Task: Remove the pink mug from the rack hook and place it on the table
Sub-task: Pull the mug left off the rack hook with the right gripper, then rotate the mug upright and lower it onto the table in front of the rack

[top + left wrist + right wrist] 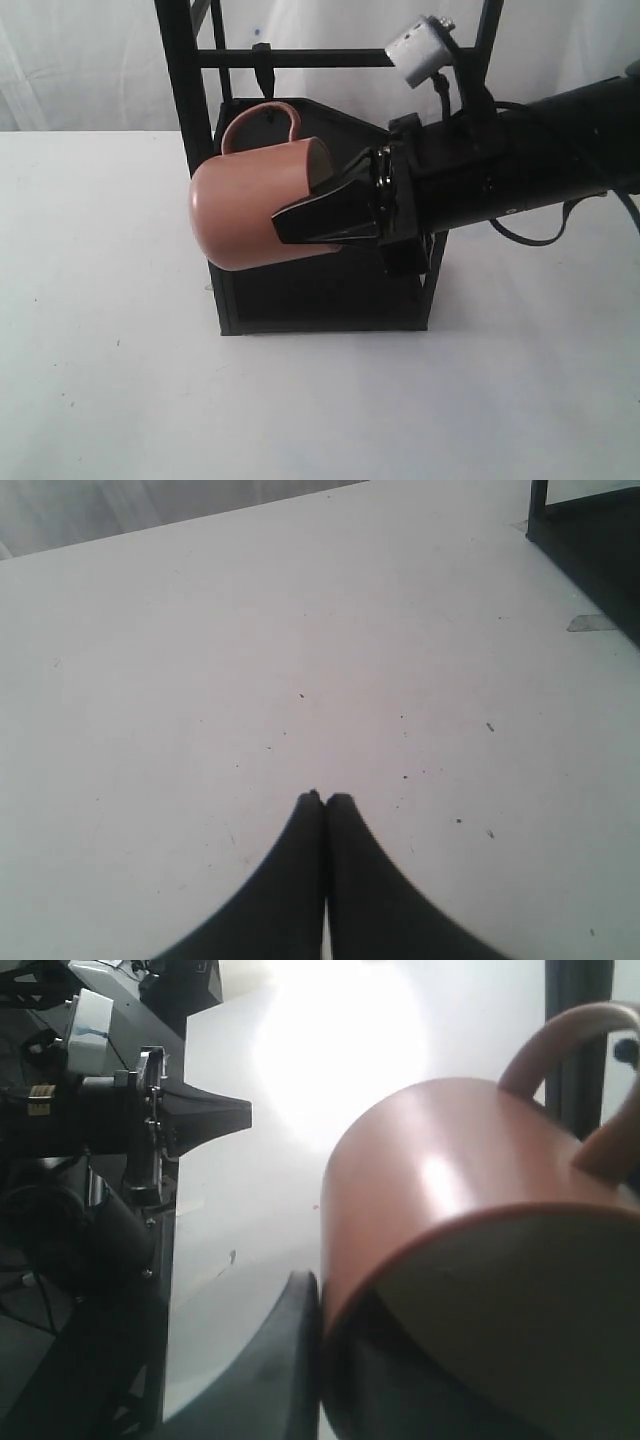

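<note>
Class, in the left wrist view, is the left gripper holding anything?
No: the left gripper is shut with nothing between its fingertips.

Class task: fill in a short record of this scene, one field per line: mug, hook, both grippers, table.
Mug: matte salmon-pink cylindrical mug, tipped sideways, held in the air
Hook: thin black metal peg under the crossbar of the black metal rack, just above the mug's handle; contact unclear
Right gripper: shut on the mug's rim
Left gripper: shut, empty
Table: broad white tabletop, rack stands on it
</note>
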Available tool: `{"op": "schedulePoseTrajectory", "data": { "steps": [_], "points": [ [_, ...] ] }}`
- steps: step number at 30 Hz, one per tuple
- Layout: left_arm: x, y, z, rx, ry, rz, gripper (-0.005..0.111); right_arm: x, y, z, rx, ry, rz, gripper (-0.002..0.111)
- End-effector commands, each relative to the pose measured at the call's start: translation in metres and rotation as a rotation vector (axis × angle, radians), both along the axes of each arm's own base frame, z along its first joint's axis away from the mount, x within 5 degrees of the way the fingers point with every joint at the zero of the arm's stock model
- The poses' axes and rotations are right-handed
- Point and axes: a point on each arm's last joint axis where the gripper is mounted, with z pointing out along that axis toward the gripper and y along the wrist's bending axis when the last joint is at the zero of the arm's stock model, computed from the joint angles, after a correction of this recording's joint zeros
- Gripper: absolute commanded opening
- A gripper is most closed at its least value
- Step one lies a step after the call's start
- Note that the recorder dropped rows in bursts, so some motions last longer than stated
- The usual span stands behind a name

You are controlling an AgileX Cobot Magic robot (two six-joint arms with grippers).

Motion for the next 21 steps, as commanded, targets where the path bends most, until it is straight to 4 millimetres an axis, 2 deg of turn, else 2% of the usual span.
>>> {"op": "schedulePoseTrajectory", "data": {
  "steps": [1, 9, 16, 21],
  "points": [
    [0.000, -0.001, -0.001, -0.004, -0.005, -0.006, 0.000, -0.008, 0.001, 0.008, 0.070, 0.032, 0.057, 0.000],
    [0.000, -0.001, -0.001, -0.004, -0.005, -0.006, 0.000, -0.025, -0.002, 0.028, 0.112, -0.019, 0.099, 0.000],
    [0.000, -0.001, -0.001, -0.004, -0.005, -0.006, 0.000, -0.063, 0.017, 0.042, 0.119, -0.079, 0.245, 0.000],
    [0.000, -0.001, -0.001, -0.004, -0.005, -0.006, 0.000, -0.092, 0.038, 0.034, 0.025, -0.123, 0.397, 0.000]
  ]
}}
